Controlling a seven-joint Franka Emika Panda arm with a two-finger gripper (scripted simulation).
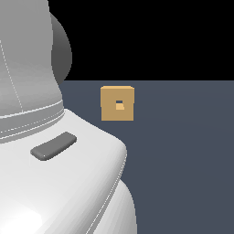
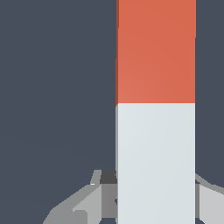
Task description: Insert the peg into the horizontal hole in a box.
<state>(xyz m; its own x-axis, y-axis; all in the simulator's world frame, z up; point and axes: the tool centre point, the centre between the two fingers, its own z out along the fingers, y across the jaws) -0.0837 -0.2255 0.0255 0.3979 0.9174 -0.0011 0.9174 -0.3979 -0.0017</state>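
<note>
Currently clamped in the jaws (image 2: pixel 155 205): peg (image 2: pixel 155 105), half red-orange, half pale. Box (image 1: pixel 117 103) on tabletop (image 1: pixel 183 160), near 12 o'clock of center. Align peg level with hole (image 1: pixel 119 105); advance slowly.

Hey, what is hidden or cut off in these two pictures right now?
- Exterior view: the arm's white body fills the view's left, so the tool and peg are not shown.
- Wrist view: the peg runs off the picture's edges, so neither end shows.
- Wrist view: the peg covers only the tool's middle; the fingers show touching its sides.
- Wrist view: the box and hole are absent.
</note>
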